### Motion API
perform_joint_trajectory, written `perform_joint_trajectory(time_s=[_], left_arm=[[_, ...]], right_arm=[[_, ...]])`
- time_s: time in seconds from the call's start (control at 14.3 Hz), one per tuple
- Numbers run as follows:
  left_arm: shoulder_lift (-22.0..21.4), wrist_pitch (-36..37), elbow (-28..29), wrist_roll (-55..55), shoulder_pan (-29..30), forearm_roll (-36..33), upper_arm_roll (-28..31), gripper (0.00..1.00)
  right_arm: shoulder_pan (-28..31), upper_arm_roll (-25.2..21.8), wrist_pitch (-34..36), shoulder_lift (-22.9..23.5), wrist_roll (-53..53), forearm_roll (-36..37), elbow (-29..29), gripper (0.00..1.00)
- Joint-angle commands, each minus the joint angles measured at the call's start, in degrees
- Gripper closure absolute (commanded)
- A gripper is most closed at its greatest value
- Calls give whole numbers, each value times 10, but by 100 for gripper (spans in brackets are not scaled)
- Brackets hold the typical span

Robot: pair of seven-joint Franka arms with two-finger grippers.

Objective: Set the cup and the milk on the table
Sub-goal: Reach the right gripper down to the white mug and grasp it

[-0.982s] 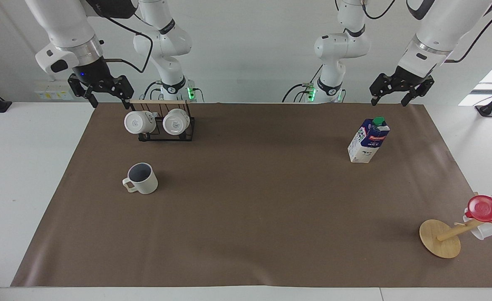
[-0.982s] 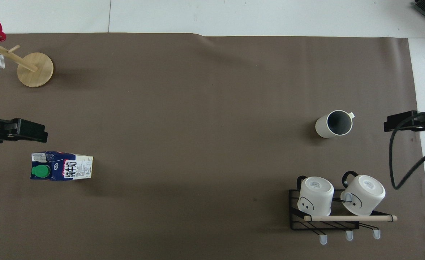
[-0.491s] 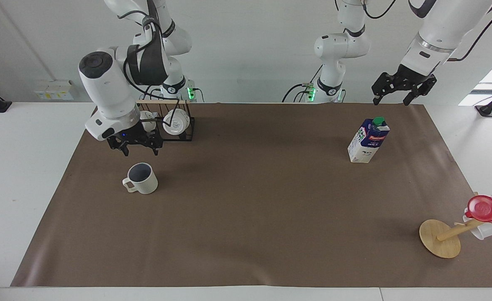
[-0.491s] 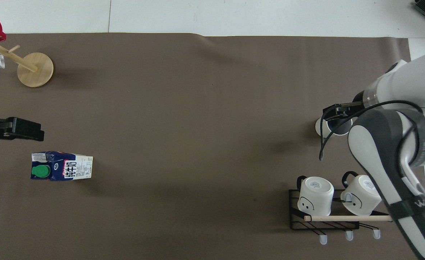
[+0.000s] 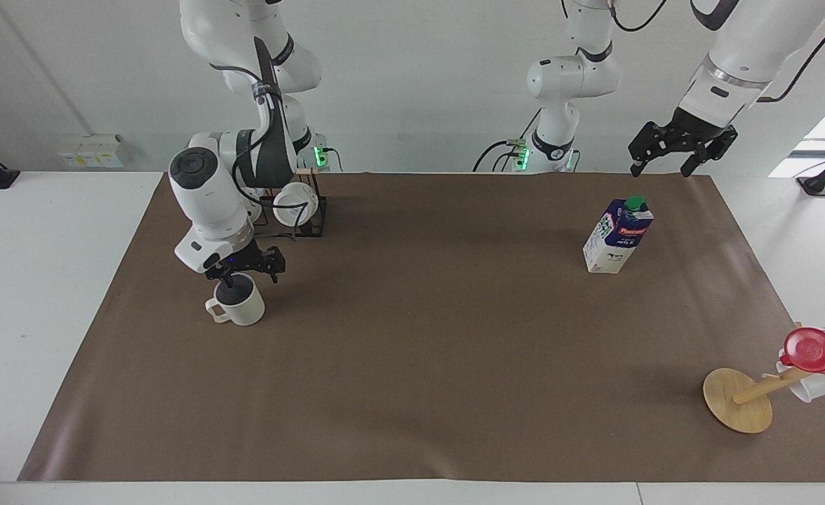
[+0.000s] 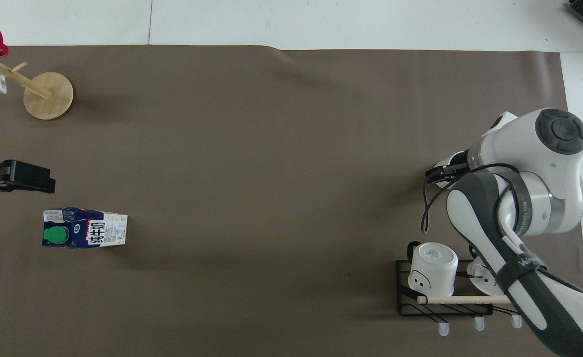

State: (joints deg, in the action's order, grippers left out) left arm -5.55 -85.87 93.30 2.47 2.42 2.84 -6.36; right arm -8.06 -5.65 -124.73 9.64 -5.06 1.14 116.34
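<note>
Both grippers open. Right gripper [image 5: 243, 275] straddles the rim of the cup [image 5: 241, 308], one finger inside, not clenched. Left gripper [image 5: 682, 151] hangs empty, above the milk [image 5: 617, 236], waiting.

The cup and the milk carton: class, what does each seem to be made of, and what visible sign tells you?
The cup: probably ceramic, matte cream outside, dark inside, thick wall and loop handle. The milk carton: likely coated paperboard, with printed flat panels and sharp folded edges; its green cap looks plastic.
</note>
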Motion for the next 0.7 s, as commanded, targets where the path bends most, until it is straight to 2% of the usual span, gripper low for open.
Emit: perform_joint_trajectory(time_s=[0.0, 0.28, 0.35, 0.49, 0.56, 0.63], left_arm=[[-2, 12, -7, 1, 3, -7, -1, 0], [-2, 10, -9, 2, 1, -7, 0, 0], [-2, 7, -10, -1, -3, -6, -1, 0], [-2, 7, -10, 2, -6, -6, -4, 0], [-2, 7, -10, 1, -7, -6, -5, 0], [-2, 7, -9, -4, -6, -6, -5, 0]], right_arm=[[8, 3, -13, 0, -22, -3, 11, 0], [7, 3, -28, 9, -26, -3, 11, 0], [7, 3, -29, 10, -36, -3, 10, 12], [7, 3, -29, 11, -43, -3, 10, 93], [7, 3, -28, 11, -33, -4, 9, 100], [8, 3, -28, 11, -22, -4, 9, 100]])
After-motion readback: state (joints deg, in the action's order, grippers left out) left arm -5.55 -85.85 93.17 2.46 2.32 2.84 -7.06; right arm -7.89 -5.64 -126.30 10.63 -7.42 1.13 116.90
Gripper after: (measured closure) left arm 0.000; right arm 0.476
